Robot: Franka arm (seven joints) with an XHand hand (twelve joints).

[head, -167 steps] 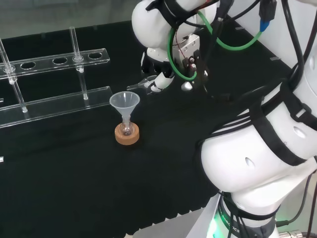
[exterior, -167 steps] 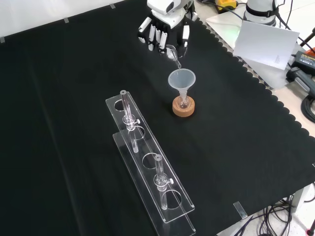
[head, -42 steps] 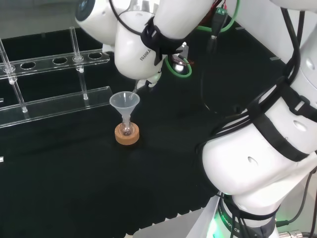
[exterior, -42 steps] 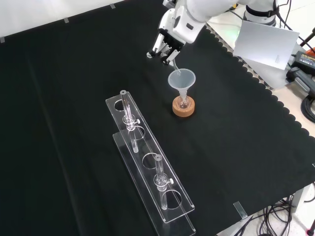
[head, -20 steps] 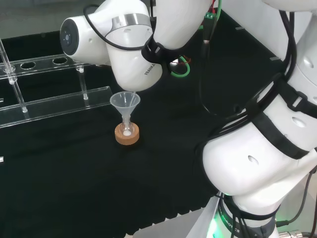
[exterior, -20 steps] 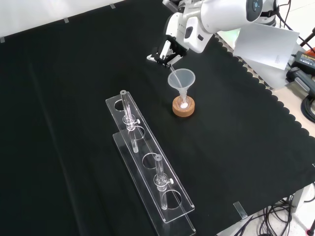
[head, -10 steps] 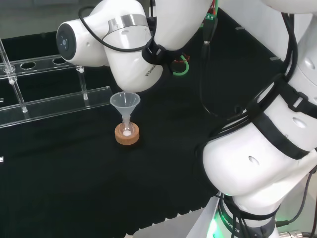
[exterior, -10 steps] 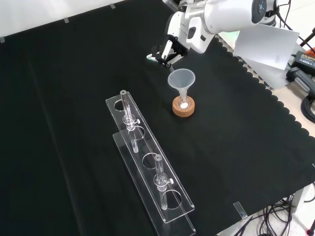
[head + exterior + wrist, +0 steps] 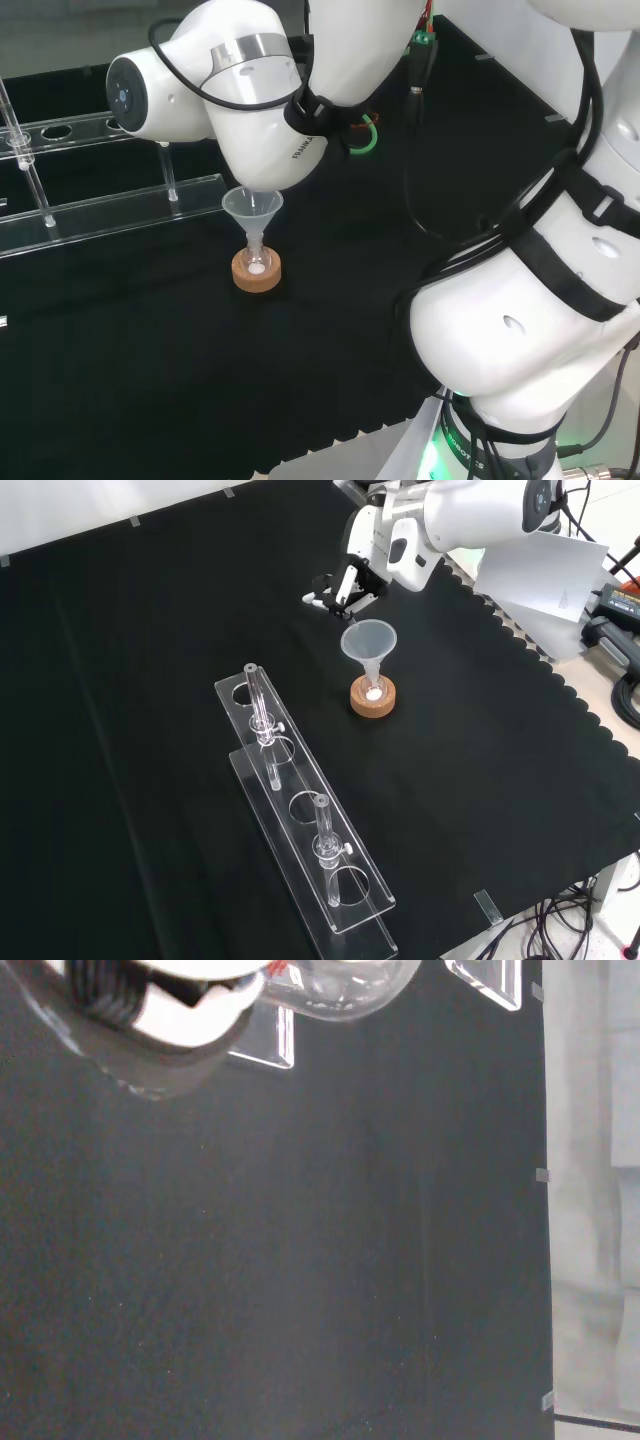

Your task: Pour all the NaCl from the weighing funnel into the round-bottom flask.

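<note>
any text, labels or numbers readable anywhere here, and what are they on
Arm link, head view: a short line of dark lettering, tilted; it is a maker's mark, so not quoted.
White sheet, front view: one small dark mark, too small to read.
Funnel, flask, cork ring, rack: no labels, numbers or graduations can be seen.

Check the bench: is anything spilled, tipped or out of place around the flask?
Nothing stands out. The funnel sits upright in the flask on its cork ring, white powder shows inside, and no spill shows on the black cloth.
</note>
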